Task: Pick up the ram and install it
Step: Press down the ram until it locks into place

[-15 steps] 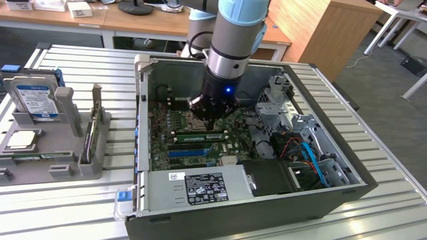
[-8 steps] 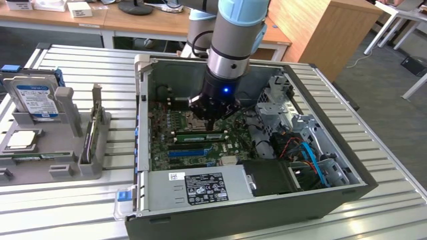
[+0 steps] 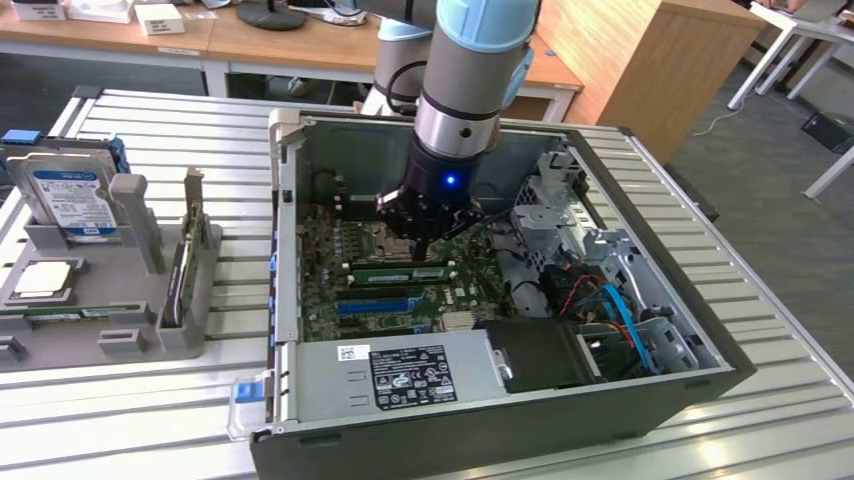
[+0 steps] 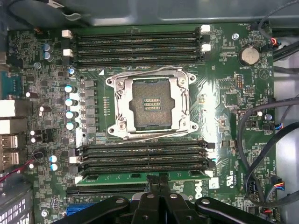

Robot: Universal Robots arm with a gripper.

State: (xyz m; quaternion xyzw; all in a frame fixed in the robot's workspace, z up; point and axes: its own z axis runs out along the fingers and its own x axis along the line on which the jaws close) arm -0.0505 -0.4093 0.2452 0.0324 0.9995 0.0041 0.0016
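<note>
Hovering inside the open computer case (image 3: 534, 400), your end effector (image 3: 424, 243) has its fingers (image 4: 158, 184) pressed together, holding nothing, tips directly above the ram (image 4: 140, 176).

Item: the ram, a narrow green memory stick. Location: lying in the memory slot nearest the fingers, the outermost of the bank beside the empty CPU socket (image 4: 150, 103); in the exterior view it shows as a green strip (image 3: 390, 268) just under the tool. The neighbouring slots (image 4: 140, 156) of that bank and the second bank (image 4: 138, 44) past the socket look vacant. Whether the stick is fully latched cannot be told.

Handling, as a judgement: light, thin, stiff along its length but brittle against twisting; chips and contact edge are delicate. You would best take it by the long bare edges near the middle, and press only squarely downward, evenly over the top edge.

Other holdings: a grey fixture tray (image 3: 80, 330) on the slatted worktop (image 3: 747, 420) at the exterior view's left, carrying a hard drive (image 3: 67, 200) and an upright card (image 3: 187, 260); the power supply (image 3: 414, 375) at the case's near end.
</note>
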